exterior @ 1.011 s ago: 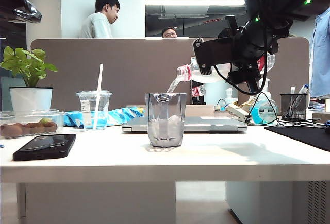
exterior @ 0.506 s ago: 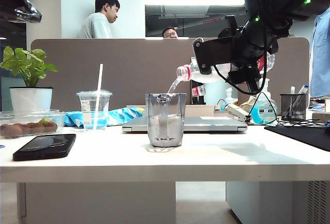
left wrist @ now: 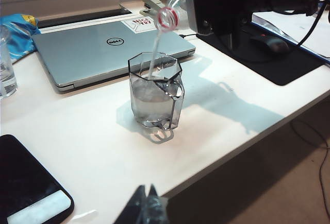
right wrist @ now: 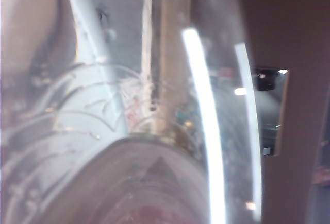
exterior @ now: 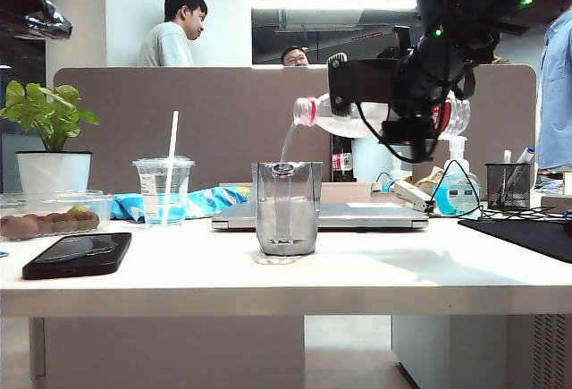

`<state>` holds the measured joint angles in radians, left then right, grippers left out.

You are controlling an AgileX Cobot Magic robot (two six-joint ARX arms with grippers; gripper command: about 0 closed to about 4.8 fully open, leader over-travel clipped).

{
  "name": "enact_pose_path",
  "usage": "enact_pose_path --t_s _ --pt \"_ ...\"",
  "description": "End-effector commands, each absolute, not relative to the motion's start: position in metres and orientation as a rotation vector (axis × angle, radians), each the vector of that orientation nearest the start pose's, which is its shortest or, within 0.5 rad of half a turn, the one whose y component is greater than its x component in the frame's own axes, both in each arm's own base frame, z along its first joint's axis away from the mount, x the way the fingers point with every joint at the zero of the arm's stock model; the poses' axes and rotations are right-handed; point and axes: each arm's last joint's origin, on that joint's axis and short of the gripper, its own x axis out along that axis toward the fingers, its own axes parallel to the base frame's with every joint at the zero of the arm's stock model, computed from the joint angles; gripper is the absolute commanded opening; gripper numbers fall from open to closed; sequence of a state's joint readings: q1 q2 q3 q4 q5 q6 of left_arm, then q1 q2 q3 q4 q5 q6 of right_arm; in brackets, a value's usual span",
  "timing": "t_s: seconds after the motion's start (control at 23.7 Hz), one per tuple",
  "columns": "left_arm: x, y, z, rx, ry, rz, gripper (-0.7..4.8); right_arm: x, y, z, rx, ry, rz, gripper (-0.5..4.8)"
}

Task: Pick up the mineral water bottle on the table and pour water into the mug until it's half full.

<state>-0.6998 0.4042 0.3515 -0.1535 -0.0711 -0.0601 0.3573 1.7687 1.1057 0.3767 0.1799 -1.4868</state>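
The mineral water bottle (exterior: 350, 125) lies nearly level in the air, its pinkish neck ring to the left, with my right gripper (exterior: 365, 92) shut around its body. A thin stream of water (exterior: 288, 143) falls from its mouth into the mug (exterior: 287, 207), which stands on the table (exterior: 375, 273) and holds water in its lower part. The left wrist view shows the mug (left wrist: 154, 90), the bottle's mouth (left wrist: 167, 18) above it and the right gripper (left wrist: 216, 2). The bottle's clear wall (right wrist: 103, 131) fills the right wrist view. My left gripper (left wrist: 147, 204) hangs shut and empty over the table's front edge.
Behind the mug lies a shut grey laptop (exterior: 357, 216). A black phone (exterior: 79, 253), a plastic cup with a straw (exterior: 164, 190), a food box (exterior: 45, 215) and a potted plant (exterior: 52, 139) are on the left. On the right lie a black mat (exterior: 527, 228) and a pen holder (exterior: 508, 185).
The right gripper has rolled and carried the bottle a little left. The mouth is now a little higher above the mug, and the water keeps pouring.
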Motion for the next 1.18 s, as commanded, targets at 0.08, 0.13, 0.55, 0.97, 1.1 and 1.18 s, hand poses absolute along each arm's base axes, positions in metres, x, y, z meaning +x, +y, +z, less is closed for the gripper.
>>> enact_pose_path --t_s 0.08,0.13,0.55,0.97,1.1,1.18 --pt "0.093 -0.076 0.237 0.017 0.197 -0.624 -0.04 0.37 0.134 0.238 -1.25 0.107 0.334 2.66" --pt "0.093 -0.076 0.237 0.017 0.197 -0.624 -0.04 0.37 0.134 0.238 -1.197 0.117 0.332 2.66" --pt "0.093 -0.076 0.237 0.017 0.198 -0.624 -0.04 0.369 0.121 0.229 -0.389 0.146 0.388 2.74" --pt "0.093 -0.076 0.237 0.017 0.198 -0.624 -0.04 0.345 0.109 0.187 -0.095 0.011 0.429 2.74" --pt "0.093 -0.076 0.237 0.017 0.198 -0.624 -0.04 0.35 0.111 0.169 -0.061 -0.007 0.44 2.74" --pt "0.093 -0.076 0.237 0.017 0.198 -0.624 -0.04 0.352 0.111 0.163 -0.031 -0.01 0.447 2.74"
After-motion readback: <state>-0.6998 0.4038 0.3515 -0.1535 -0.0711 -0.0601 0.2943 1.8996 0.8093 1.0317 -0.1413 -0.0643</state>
